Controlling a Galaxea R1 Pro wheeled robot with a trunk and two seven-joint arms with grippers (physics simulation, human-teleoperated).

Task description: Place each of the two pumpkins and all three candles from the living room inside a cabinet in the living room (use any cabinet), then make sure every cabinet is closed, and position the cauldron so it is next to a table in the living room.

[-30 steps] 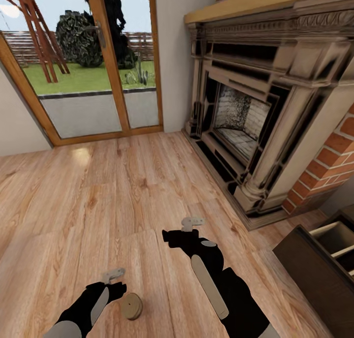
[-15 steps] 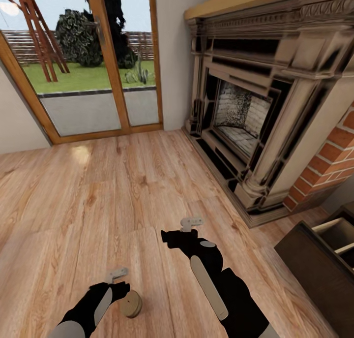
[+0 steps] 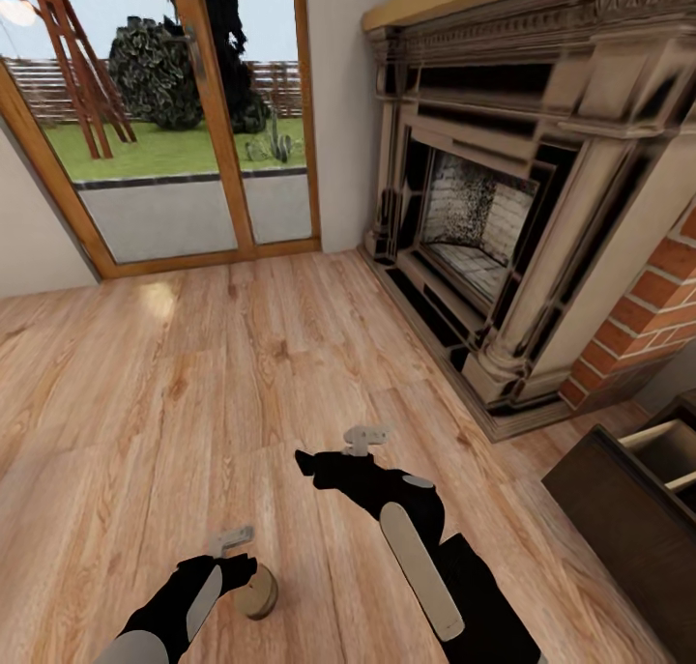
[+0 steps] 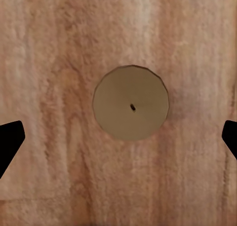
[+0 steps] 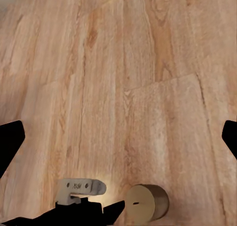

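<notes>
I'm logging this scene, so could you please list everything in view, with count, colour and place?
candle: one, tan, upright on the floor under the left tool.
floor: one, light wood planks.
fireplace: one, dark and cream surround, by the brick wall at right.
brick wall: one, red, right edge.
glass door: one, wood-framed, far wall, garden behind.
cabinet: one, dark brown, lower right, pale drawer open.
left tool: one, pale grey on a black arm, above the candle, fingers spread.
right tool: one, pale grey on a black arm, over bare floor, holding nothing.
</notes>
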